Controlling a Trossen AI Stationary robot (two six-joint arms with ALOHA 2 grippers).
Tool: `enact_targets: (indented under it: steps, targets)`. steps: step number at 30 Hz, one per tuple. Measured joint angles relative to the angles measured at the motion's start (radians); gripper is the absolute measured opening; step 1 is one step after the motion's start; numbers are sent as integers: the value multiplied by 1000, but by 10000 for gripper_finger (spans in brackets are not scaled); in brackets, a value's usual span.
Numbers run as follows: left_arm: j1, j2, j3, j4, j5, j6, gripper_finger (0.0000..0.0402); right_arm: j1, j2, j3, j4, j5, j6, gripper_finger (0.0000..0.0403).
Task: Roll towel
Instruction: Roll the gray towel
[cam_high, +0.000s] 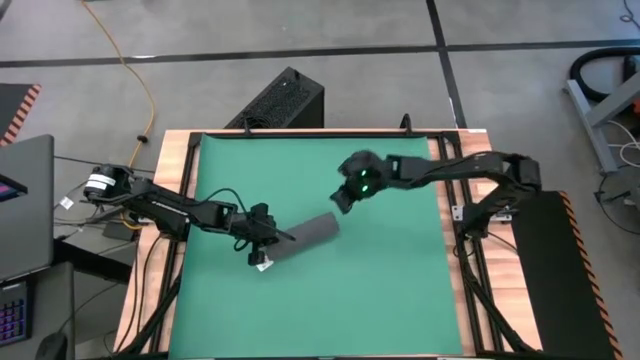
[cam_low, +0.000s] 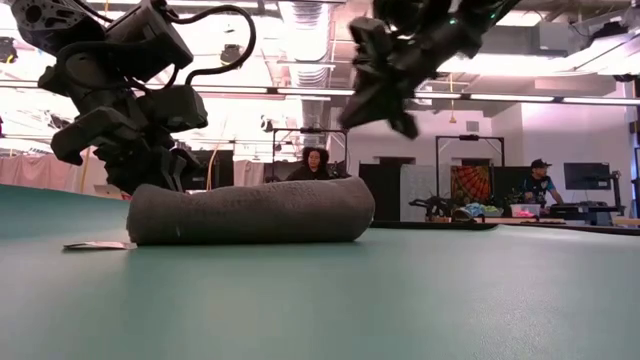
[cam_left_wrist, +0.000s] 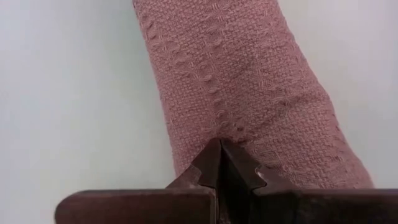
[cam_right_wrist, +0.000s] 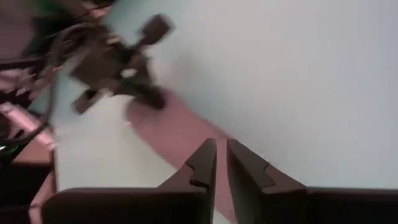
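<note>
The towel (cam_high: 303, 238) is seen rolled into 1 tight cylinder on the green mat (cam_high: 400, 300), lying at a slant a little to the left-arm side of the mat's centre, w/ its small white tag (cam_low: 98, 245) flat on the mat at the end nearest the left arm. The left gripper (cam_high: 258, 240) is set at that tag end of the roll, fingers (cam_left_wrist: 219, 163) fully shut w/ tips together and pressed against the cloth; nothing appears pinched between them, though that can't be fully confirmed. The right gripper (cam_high: 343, 195) is held in the air just off the roll's other end, clear of the cloth, its fingers (cam_right_wrist: 205, 163) nearly closed w/ only a thin slit between, and nothing is carried. The roll is judged essentially complete, so the step in hand is taken to be tidying and release. For that to be done well, the left tips should be backed off gently along the roll's axis, not dragged sideways, so the outer layer isn't pulled loose. The free edge should be left tucked under the roll, where the cloth's own weight can pin it. The right arm should be brought down gently to the far end, its fingers opening, so that the cylinder isn't nudged or flattened. Soft weave is expected to spring back a bit, so 1 light press may be needed before the arms are withdrawn.
</note>
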Motion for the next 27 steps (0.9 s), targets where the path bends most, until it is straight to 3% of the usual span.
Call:
enact_targets:
  steps: [9, 27]
  targets:
    - [0, 0, 0, 0, -21, -11, 0, 90, 192, -1, 308, -35, 15, 26]
    - [0, 1, 25, -25, -28, -26, 0, 156, 390, -1, 294, -40, 7, 22]
